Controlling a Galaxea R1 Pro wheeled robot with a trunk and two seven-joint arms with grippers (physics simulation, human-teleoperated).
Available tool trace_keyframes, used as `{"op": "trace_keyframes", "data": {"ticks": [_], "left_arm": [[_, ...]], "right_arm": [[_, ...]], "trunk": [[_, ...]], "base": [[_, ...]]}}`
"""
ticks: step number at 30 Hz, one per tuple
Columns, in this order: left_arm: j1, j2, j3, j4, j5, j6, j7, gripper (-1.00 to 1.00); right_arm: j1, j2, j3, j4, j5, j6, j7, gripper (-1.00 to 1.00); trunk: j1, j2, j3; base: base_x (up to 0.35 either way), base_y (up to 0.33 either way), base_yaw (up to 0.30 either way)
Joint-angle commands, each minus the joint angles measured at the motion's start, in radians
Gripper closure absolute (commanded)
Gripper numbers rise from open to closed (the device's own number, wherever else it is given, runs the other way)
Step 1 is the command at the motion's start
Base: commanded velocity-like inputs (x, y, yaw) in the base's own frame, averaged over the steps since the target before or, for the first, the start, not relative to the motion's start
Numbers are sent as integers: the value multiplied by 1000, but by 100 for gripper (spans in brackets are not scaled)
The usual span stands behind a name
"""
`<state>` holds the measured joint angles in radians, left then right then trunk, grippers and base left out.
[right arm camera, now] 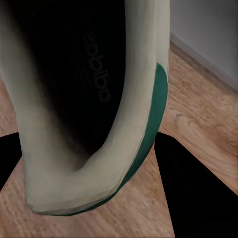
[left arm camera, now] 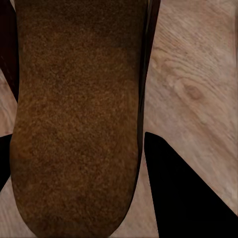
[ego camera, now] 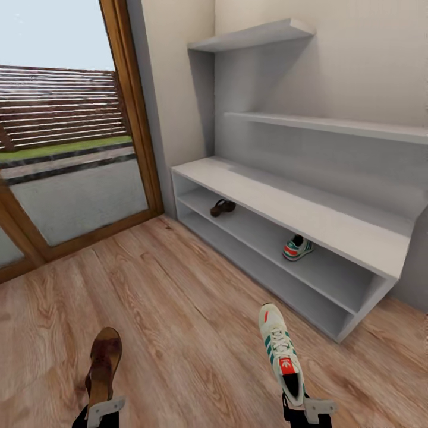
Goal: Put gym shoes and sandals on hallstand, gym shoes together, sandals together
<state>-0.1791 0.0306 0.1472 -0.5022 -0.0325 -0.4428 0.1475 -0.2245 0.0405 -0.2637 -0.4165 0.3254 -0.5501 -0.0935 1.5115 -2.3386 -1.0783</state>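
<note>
We hold one brown sandal (ego camera: 103, 364) in the left gripper (ego camera: 100, 416) and one cream, green-striped gym shoe (ego camera: 282, 354) in the right gripper (ego camera: 309, 413) — both pointing ahead. Further ahead, the hallstand (ego camera: 285, 205) carries the other sandal (ego camera: 222, 207) and other gym shoe (ego camera: 297, 248) on its upper open shelf — well apart.

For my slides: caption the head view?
Robot faces hallstand, left gripper holding sandal, right gripper holding gym shoe.

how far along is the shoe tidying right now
About halfway. One dark brown sandal and one cream-white green-striped gym shoe already sit, well apart, on the pale-grey hallstand. The left gripper holds the second sandal, the right gripper the second sneaker. Left: shelve each beside its mate.
</note>
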Motion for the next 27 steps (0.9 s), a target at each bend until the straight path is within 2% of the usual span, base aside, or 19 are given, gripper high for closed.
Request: {"op": "trace_keyframes", "data": {"ticks": [1,7,27], "left_arm": [[0,0,0,1,-7,-2,4,100],[0,0,0,1,-7,-2,0,100],[0,0,0,1,-7,-2,-2,100]], "right_arm": [[-1,1,-5,1,9,-3,-5,100],[-1,1,-6,1,9,-2,-5,100],[-1,1,-6,0,9,-2,-5,100]], "trunk": [[0,0,-1],[0,0,-1],[0,0,-1]], "base": [[218,242,-264],[94,285,-264],[2,305,-264]]}}
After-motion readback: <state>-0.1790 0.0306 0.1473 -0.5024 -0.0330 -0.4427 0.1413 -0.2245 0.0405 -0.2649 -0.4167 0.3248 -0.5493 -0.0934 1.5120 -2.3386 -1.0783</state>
